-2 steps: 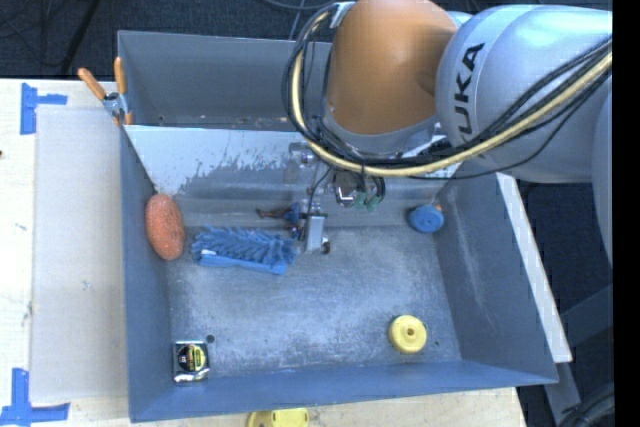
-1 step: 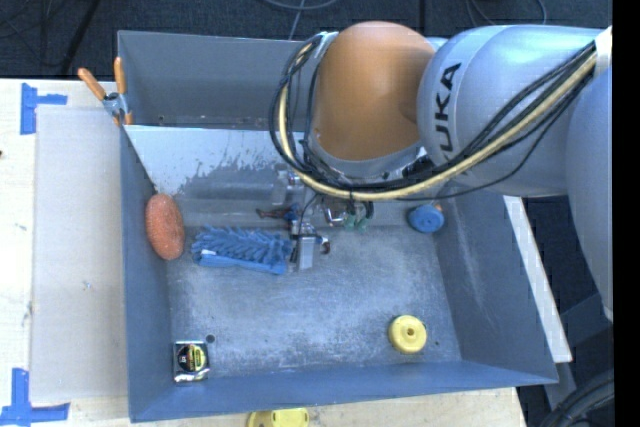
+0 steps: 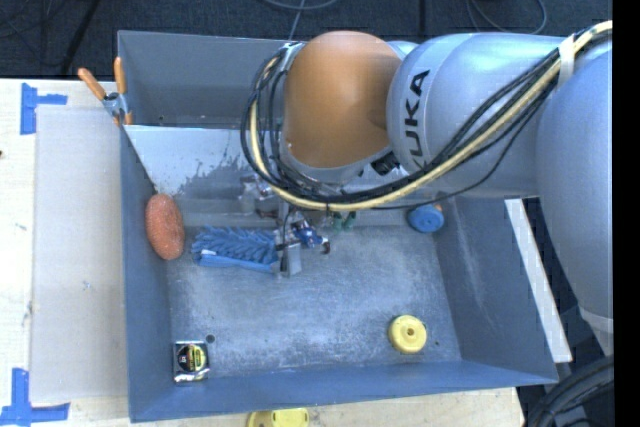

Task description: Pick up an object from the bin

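Note:
My gripper point(image 3: 290, 253) hangs low over the middle of the bin, under the orange wrist cover. It is at the right end of a blue brush point(image 3: 236, 248) with rows of blue bristles, which lies flat on the bin floor. I cannot tell whether it touches the brush. An orange-brown oval lump point(image 3: 165, 226) rests just left of the brush against the left wall.
A small blue round piece point(image 3: 427, 218) lies to the right near the back wall, partly under the arm. A yellow round cap-like thing point(image 3: 407, 333) sits at the front right. A yellow and black tape measure point(image 3: 190, 360) lies in the front left corner.

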Motion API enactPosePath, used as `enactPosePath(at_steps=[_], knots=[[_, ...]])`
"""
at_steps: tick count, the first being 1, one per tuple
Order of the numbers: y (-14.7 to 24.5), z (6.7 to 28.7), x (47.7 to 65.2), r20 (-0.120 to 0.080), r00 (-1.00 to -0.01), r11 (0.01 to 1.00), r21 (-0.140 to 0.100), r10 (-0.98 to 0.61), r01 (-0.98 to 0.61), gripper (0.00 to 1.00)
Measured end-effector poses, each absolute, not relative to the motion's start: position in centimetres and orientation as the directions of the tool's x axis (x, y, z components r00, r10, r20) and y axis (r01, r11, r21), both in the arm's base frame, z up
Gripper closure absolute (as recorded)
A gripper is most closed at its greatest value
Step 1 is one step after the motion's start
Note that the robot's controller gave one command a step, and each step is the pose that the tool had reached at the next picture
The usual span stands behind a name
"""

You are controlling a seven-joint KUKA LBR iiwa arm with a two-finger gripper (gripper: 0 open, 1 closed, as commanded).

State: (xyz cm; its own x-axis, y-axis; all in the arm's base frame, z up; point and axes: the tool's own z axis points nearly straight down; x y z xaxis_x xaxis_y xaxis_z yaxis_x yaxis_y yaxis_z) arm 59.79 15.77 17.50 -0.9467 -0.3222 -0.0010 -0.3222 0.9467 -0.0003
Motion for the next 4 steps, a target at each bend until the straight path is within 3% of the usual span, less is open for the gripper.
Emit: enactPosePath(at_steps=[1, 2, 3, 4], knots=[[16.7, 14.5, 59.5, -0.002, -0.863, 0.863, 0.0, -0.506, -0.506, 0.0], [16.1, 12.0, 61.0, -0.002, -0.838, 0.838, 0.0, -0.546, -0.546, 0.0], [16.1, 8.8, 62.1, -0.003, -0.789, 0.789, 0.001, -0.615, -0.615, 1.0], [16.0, 8.8, 62.1, -0.002, -0.789, 0.789, 0.001, -0.614, -0.614, 1.0]])
